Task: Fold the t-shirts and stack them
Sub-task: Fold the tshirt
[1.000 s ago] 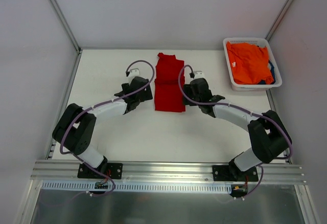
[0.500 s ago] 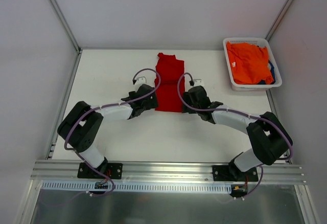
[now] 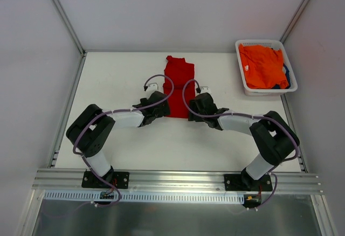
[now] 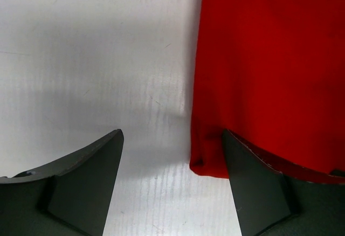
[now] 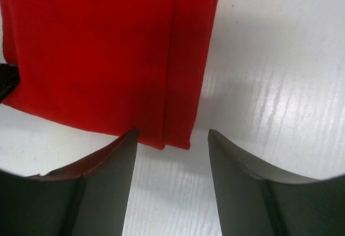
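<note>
Top external view: the red t-shirt is lying flat as a long narrow strip in the middle of the table, running 12 to 6 o'clock. By the look of it, the sides are already folded in. Both arms reach to its near end, with the left gripper at the strip's 7 o'clock corner and the right gripper at the 5 o'clock one. The wrist cams show both claws spread wide with nothing pinched, each straddling its own corner of the hem. My guess is they're lined up that way to grab both corners together and flip the near end toward the collar without skewing it. The orange t-shirt is heaped in the white basket out at 2 o'clock, with a dark blue shirt peeking from under it, so plenty left to do.
</note>
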